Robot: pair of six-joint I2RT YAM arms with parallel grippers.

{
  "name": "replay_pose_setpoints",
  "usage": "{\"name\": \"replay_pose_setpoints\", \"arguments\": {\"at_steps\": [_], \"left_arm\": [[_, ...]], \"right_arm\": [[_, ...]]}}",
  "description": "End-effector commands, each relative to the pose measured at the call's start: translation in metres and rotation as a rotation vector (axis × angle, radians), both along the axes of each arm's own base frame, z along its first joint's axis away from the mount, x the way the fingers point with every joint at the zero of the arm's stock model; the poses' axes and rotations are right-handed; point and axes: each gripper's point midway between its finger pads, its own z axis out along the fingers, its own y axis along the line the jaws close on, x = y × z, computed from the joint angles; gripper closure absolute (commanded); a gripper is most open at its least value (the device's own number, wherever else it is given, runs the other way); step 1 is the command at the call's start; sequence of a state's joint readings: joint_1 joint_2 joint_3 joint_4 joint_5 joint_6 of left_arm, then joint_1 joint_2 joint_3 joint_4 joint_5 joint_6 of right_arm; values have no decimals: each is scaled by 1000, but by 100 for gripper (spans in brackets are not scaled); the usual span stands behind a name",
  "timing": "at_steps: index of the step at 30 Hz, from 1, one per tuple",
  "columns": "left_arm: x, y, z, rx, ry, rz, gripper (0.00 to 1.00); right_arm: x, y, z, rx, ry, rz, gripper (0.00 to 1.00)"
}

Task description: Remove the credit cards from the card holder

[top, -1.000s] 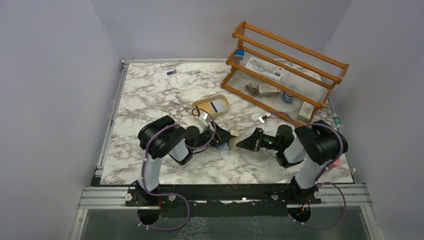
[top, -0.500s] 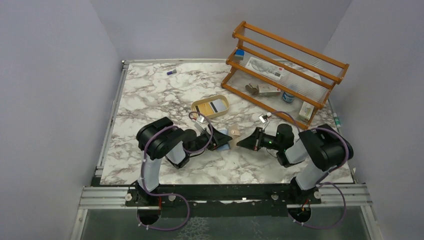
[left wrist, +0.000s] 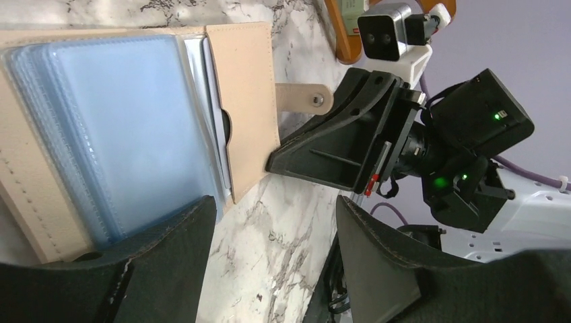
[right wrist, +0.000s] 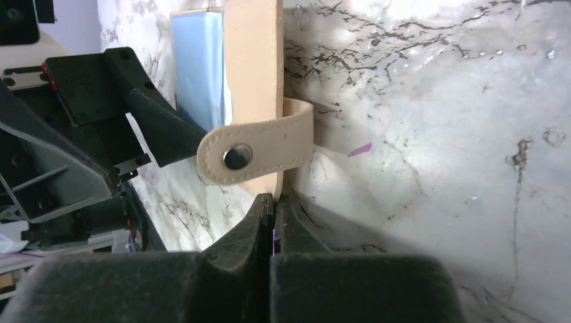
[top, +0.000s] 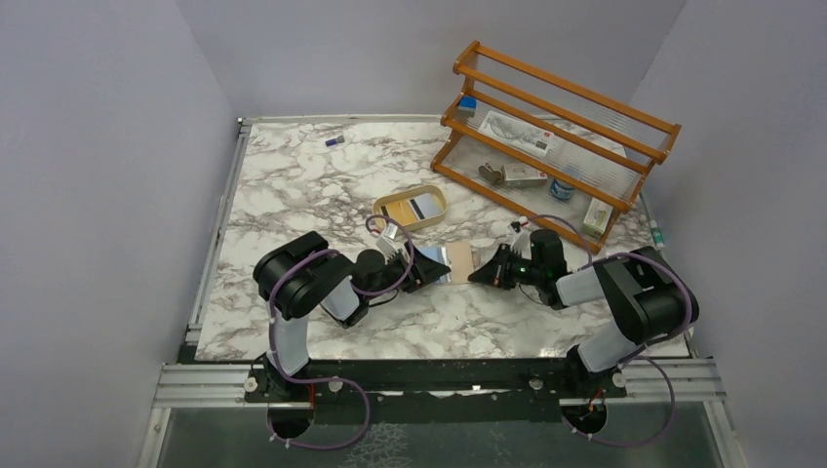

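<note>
The card holder (top: 458,261) lies open on the worktop (top: 322,185), the right gripper (right wrist: 271,202) touching its tab edge with fingers together and the left gripper (left wrist: 276,205) holding fingers apart beside the pocketed pale blue card (left wrist: 121,128), which probably needs pinching and sliding out next.

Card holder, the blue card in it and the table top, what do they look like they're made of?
Card holder: matte beige leather or an imitation, with stitching along the edge. The snap on its tab looks like metal. Pale blue card: smooth plastic, faintly glossy. Table: marble-patterned and shiny; whether it is stone or laminate cannot be told.
</note>
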State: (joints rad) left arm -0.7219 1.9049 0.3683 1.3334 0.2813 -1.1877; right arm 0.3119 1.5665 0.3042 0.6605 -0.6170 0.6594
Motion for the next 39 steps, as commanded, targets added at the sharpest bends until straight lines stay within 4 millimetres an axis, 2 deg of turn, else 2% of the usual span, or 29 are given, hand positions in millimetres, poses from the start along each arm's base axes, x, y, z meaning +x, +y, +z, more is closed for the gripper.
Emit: {"name": "replay_pose_setpoints", "arguments": {"at_steps": [1,7,12,16,21,29,34,39], "left_arm": [[-1,9,-15,77,12,33,33],[-3,13,-8,83,5,46,33],[5,-1,15,25,-19,23,33],[12,-5,20,5,-9,37,33],[22,2,15,14,11,109,33],[34,23,-6,118,33,230,33],[43,20,-10,137,28,243,33],[48,18,-22,150,59,257,33]], "right_arm": [[-3,-10,-28,-68,96,-33,99],[-3,1,-34,-23,115,36,99],[-5,7,-43,-4,138,81,99],[-7,8,-47,4,146,92,99],[-8,9,-44,15,137,101,99],[-9,12,-36,41,116,121,99],[-11,15,-32,65,103,141,99],[-12,16,-27,75,84,152,99]]}}
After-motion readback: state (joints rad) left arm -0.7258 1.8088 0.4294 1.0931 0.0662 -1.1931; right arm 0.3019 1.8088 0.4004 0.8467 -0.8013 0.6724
